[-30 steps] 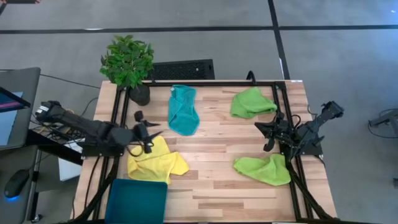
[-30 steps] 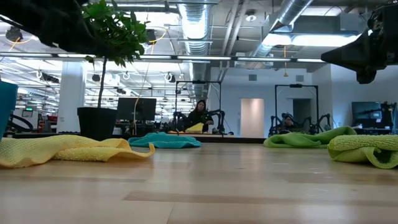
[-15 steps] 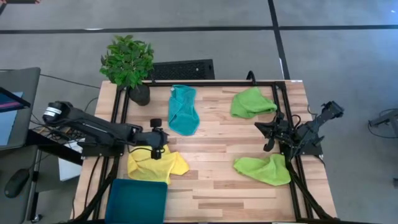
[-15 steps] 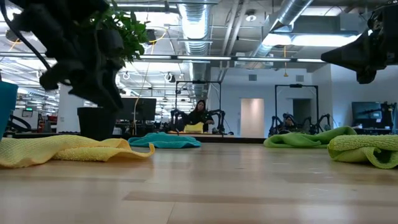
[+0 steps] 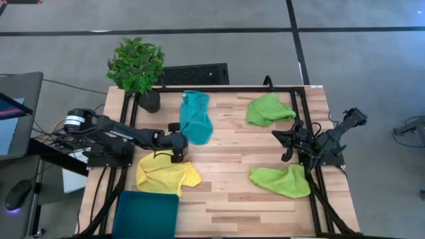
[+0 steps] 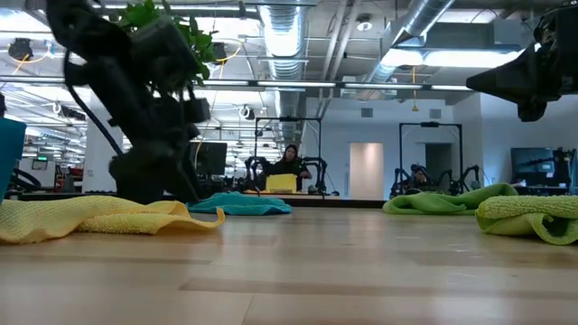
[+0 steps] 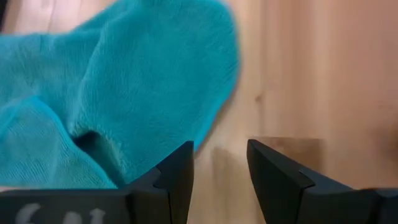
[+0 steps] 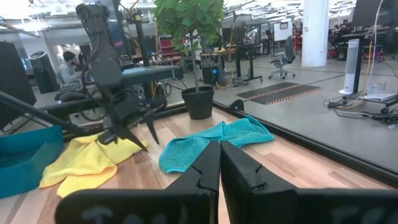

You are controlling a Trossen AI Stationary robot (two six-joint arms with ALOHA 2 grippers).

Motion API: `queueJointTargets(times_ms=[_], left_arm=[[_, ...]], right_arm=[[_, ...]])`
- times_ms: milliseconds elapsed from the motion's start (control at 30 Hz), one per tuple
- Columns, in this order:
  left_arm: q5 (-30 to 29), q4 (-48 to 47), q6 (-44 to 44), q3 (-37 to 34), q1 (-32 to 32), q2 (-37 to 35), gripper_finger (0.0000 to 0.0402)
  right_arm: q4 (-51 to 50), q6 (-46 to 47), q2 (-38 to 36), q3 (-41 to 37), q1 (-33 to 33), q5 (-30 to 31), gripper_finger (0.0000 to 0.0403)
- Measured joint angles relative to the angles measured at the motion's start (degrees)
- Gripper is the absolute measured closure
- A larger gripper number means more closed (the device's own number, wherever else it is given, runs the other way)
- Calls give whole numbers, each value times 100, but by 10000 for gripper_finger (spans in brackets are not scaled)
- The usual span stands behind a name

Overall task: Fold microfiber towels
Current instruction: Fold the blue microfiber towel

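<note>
a: where does the left gripper (image 5: 178,141) stand relative to the work?

b: it hangs low over the table (image 5: 226,166) with its fingers spread and nothing between them. in the left wrist view the near rounded end of the teal towel (image 7: 124,93) lies just ahead of the fingertips (image 7: 180,162), offset toward one finger, with bare wood ahead of the other. no contact with the cloth shows.

a: how should the pick-up be done well?

b: as a judgement: the operator should shift the gripper sideways so the towel's edge sits between the fingers, lower until the tips meet the wood, then close on a single layer at the edge. gripping the bunched middle would lift folds together and spoil the fold line.

a: orientation of the teal towel?

b: in the high view it is a crumpled, elongated strip. its long axis runs from the gripper's end away toward the far table edge, with the wider rounded end nearest the gripper.

a: other items, moving outward?

b: the yellow towel (image 5: 166,174) lies just behind and beside the gripper, crumpled. the two lime green towels (image 5: 269,109) lie well apart across the table, near the right gripper (image 5: 287,147), which waits raised with its fingers pressed together, holding nothing.
</note>
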Motion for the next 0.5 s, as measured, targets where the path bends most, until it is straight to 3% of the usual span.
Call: queueJointTargets(times_ms=[333,500], left_arm=[[-292,-573,-349,993,496,623,259],[-1270,-730,-1131,1363,795,581,259]], right_arm=[[0,-78,0,0,0,1,367],[4,-493,-7,-1,0,1,367]])
